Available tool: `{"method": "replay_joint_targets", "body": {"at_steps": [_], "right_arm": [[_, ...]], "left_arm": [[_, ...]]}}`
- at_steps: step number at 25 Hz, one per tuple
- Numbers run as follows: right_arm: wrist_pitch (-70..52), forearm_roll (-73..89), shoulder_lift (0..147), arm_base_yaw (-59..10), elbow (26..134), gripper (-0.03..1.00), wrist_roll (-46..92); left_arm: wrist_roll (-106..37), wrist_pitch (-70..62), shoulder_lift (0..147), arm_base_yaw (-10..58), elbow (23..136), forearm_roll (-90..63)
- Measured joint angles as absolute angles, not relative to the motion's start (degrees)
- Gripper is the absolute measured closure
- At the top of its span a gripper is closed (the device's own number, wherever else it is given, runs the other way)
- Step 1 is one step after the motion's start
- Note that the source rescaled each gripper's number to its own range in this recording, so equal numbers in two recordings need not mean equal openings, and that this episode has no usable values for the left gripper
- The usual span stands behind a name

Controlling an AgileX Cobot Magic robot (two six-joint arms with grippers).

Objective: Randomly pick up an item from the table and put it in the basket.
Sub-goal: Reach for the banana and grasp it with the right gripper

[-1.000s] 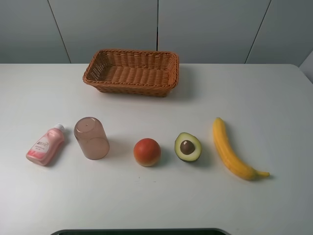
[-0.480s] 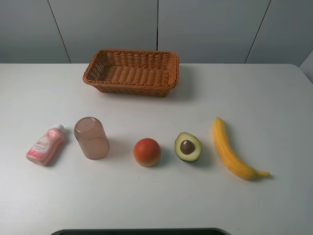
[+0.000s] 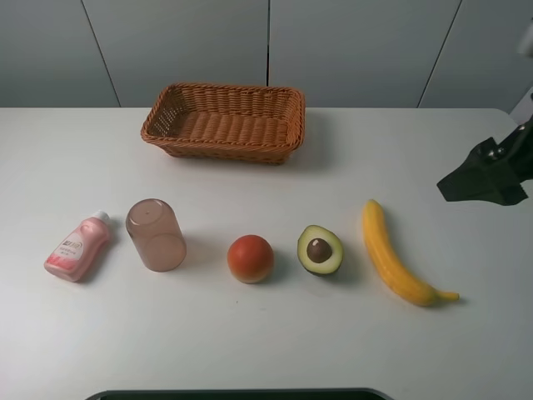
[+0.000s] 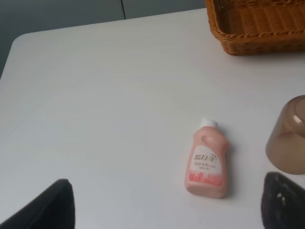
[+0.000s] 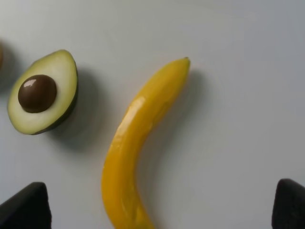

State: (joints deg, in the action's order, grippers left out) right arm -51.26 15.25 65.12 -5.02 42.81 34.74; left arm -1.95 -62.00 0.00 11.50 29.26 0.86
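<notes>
A white table (image 3: 266, 342) seen from above. A brown wicker basket (image 3: 218, 150) sits at the far side. Nearer the camera, a row runs left to right: a pink bottle (image 3: 77, 247) lying flat, a translucent brown cup (image 3: 156, 234), a round red-orange fruit (image 3: 251, 258), an avocado half (image 3: 320, 250) with its pit facing up, and a long yellow banana (image 3: 390, 254).

The one change from half a second ago is that the black right gripper (image 3: 470, 179) has entered at the right edge, beyond the banana and not touching it. Its wrist camera shows its dark fingertips (image 5: 24, 207) spread wide with nothing held, the banana lying between them on the table.

The banana, basket and other objects have not moved. The left gripper (image 4: 167, 210) is also spread wide and holds nothing, with the bottle in front of it.
</notes>
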Motion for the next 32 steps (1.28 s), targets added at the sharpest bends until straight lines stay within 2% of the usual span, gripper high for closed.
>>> {"method": "replay_joint_targets", "body": {"at_steps": [9,18,32], "right_arm": [[-47.78,12.99,84.97,-12.91,42.86,-0.03,35.94],[-42.44,13.19,95.24,-13.29,42.95,-0.03,30.19],[-36.96,17.08,103.06,-14.14,42.87,-0.03,26.64]], "left_arm": [[-1.95,-62.00,0.00,11.50,29.26,0.86],[-1.95,-62.00,0.00,11.50,29.26,0.86],[-1.95,-62.00,0.00,11.50,29.26,0.86]]}}
